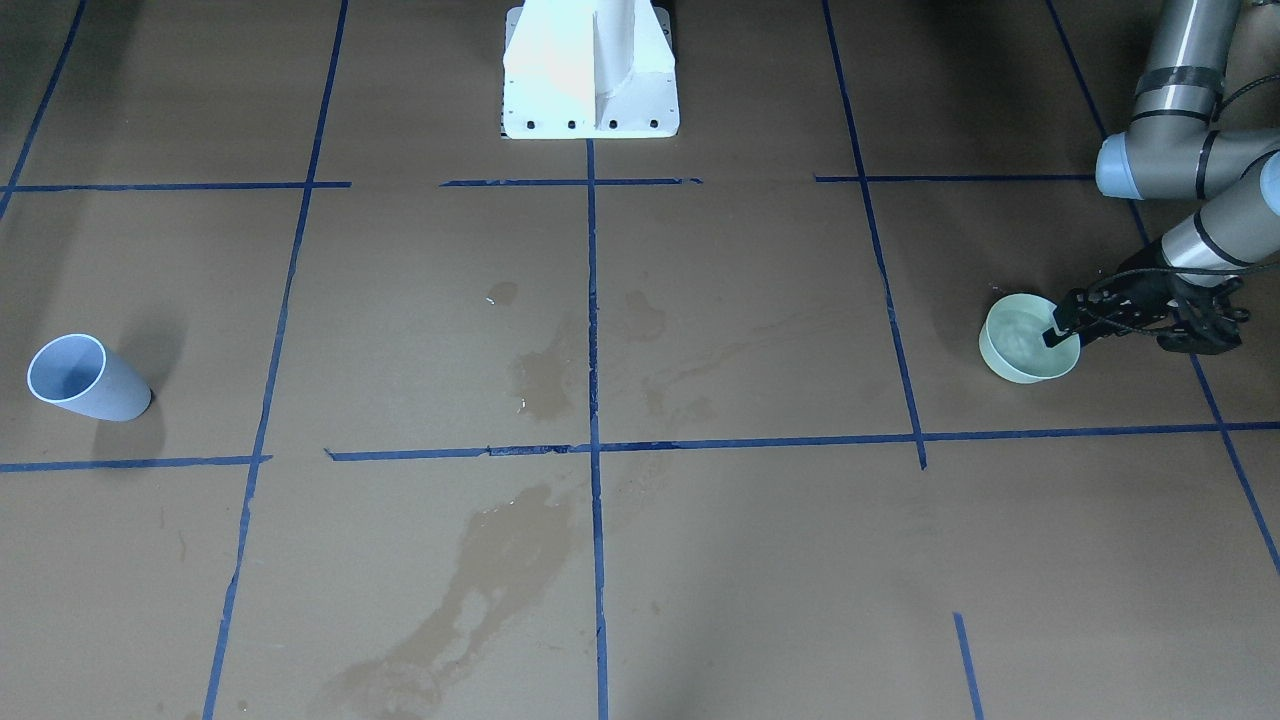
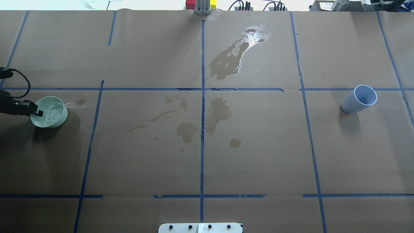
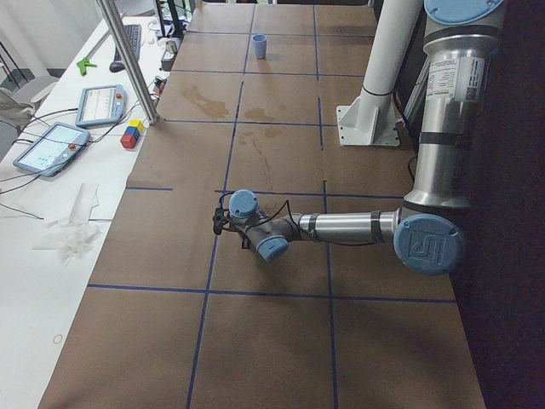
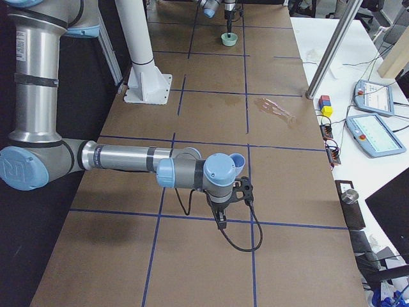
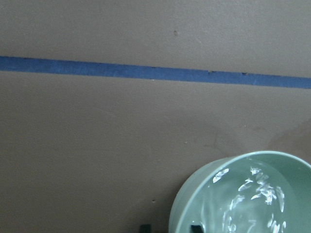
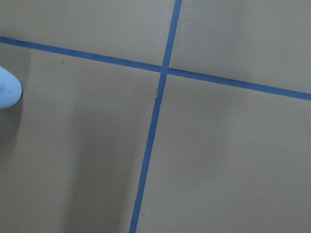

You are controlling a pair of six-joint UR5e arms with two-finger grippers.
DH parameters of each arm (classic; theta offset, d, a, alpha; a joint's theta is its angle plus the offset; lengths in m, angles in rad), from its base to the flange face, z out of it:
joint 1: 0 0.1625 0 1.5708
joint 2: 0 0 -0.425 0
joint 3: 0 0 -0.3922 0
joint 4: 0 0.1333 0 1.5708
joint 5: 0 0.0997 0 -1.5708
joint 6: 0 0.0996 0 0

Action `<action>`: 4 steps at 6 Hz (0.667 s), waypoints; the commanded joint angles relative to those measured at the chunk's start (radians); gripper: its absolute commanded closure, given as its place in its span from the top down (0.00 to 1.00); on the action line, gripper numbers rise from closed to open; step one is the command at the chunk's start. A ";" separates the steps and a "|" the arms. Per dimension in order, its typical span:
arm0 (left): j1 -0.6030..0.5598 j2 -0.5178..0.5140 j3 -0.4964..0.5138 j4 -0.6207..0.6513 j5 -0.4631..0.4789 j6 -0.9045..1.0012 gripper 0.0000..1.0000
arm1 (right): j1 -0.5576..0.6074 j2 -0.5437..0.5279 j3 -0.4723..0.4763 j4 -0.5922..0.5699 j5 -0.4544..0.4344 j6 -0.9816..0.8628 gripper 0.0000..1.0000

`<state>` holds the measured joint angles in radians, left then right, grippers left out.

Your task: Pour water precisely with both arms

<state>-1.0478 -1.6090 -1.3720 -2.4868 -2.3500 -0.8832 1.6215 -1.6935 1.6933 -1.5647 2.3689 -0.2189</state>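
A pale green bowl [image 1: 1025, 360] stands on the brown paper at my left end of the table [image 2: 53, 118]. Water [image 5: 252, 194] ripples and glints inside it. My left gripper [image 1: 1058, 330] is at the bowl's near rim, also shown in the overhead view [image 2: 36, 112]. In the left wrist view its two fingertips [image 5: 145, 228] straddle the bowl wall [image 5: 182, 204]; a gap shows beside the outer one. A blue-grey cup [image 2: 357, 102] stands alone at the far right. My right gripper [image 4: 221, 222] points down over bare paper; it is open.
Wet stains [image 2: 226, 61] and smaller patches [image 2: 186, 131] mark the paper around the middle blue tape line. The white pedestal [image 1: 590, 75] stands at the robot's side. Beyond the far edge a side table holds tablets [image 4: 377, 134], coloured blocks [image 4: 326, 105] and a metal pole [image 4: 329, 57].
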 commanded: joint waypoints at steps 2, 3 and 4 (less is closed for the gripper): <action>-0.043 0.000 -0.010 0.003 -0.015 0.047 1.00 | 0.000 0.000 0.002 0.000 0.003 0.001 1.00; -0.120 0.000 -0.012 0.082 -0.029 0.204 1.00 | 0.000 0.000 0.003 0.002 0.001 0.001 1.00; -0.183 0.000 -0.042 0.217 -0.034 0.365 1.00 | 0.000 0.000 0.003 0.002 0.001 0.001 1.00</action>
<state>-1.1689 -1.6094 -1.3930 -2.3782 -2.3772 -0.6651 1.6214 -1.6935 1.6961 -1.5636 2.3704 -0.2179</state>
